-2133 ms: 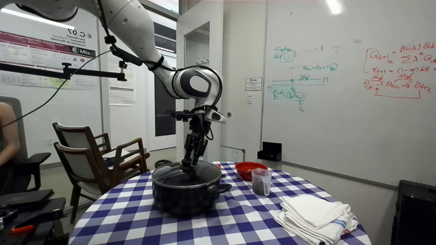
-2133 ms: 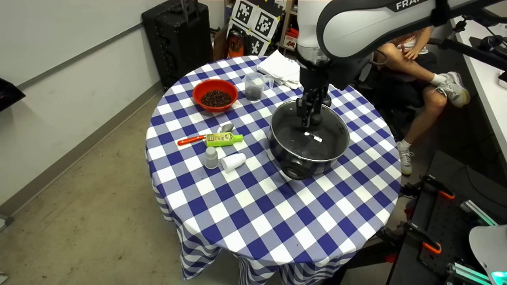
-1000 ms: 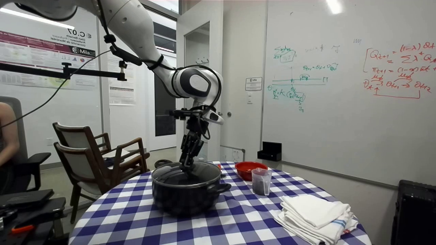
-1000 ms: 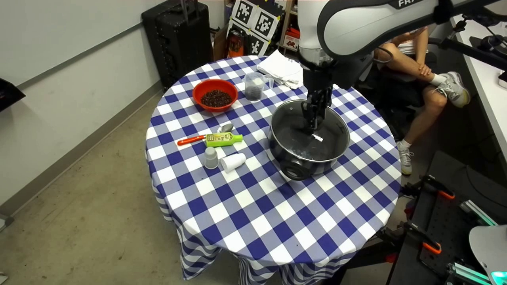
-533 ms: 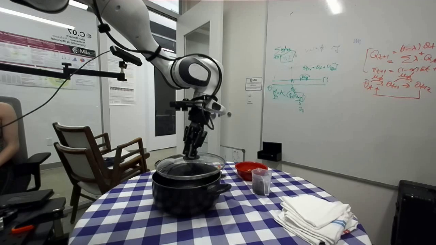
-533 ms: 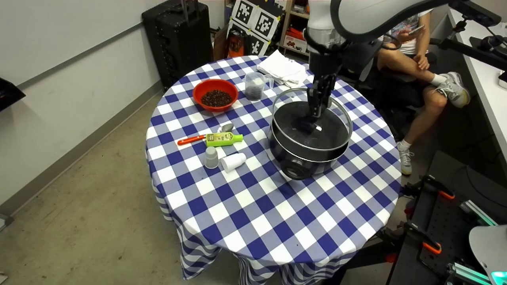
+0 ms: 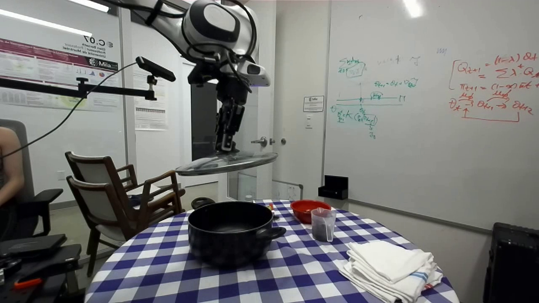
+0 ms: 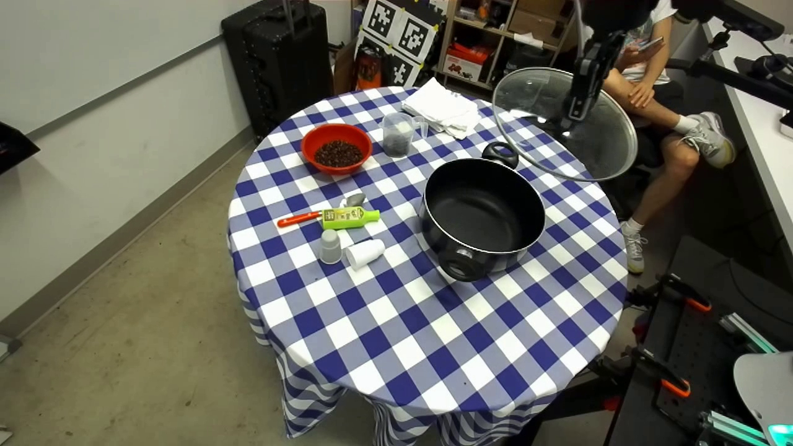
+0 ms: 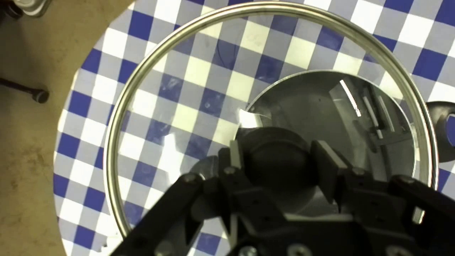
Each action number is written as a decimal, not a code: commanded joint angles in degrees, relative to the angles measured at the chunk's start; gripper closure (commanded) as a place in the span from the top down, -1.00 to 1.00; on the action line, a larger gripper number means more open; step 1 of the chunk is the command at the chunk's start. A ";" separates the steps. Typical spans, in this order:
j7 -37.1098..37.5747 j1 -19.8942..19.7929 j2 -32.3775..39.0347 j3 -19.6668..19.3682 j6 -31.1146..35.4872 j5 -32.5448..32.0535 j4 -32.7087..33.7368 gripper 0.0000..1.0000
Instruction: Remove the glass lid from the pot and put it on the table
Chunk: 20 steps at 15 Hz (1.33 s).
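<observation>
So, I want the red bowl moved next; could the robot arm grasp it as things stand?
Probably not yet: its jaws are closed on the knob of the glass lid, which would likely need putting down first. Nothing covers the red bowl, though.

1. The scene is brightly and rather evenly lit in both exterior views; the checked table (image 8: 433, 341) is clearly exposed.
2. In an exterior view, a long white light strip (image 7: 46, 23) is seen at upper left; glare (image 7: 413, 7) is cast on the top of the whiteboard (image 7: 421, 168).
3. The interior of the pot (image 8: 483, 207) is rendered near black, with a faint sheen. Little detail is held in the black case (image 7: 511, 261).
4. A teal glow (image 8: 780, 433) is recorded at the lower right corner.
5. In the wrist view, thin white streaks (image 9: 350, 97) and paler patches are mirrored by the glass lid (image 9: 199, 117); a yellowish tint is given to some white squares.
6. The gripper (image 9: 279, 160) is rendered dark and soft there, fine detail being lost.
</observation>
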 commanded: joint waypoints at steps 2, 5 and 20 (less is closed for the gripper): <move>4.02 -2.71 -10.14 -1.74 0.45 -1.16 -11.97 -0.50; 5.42 -4.93 -10.39 -3.06 2.86 -2.26 -17.25 -0.50; 1.47 -12.59 9.57 -9.68 34.97 2.18 -24.23 -0.50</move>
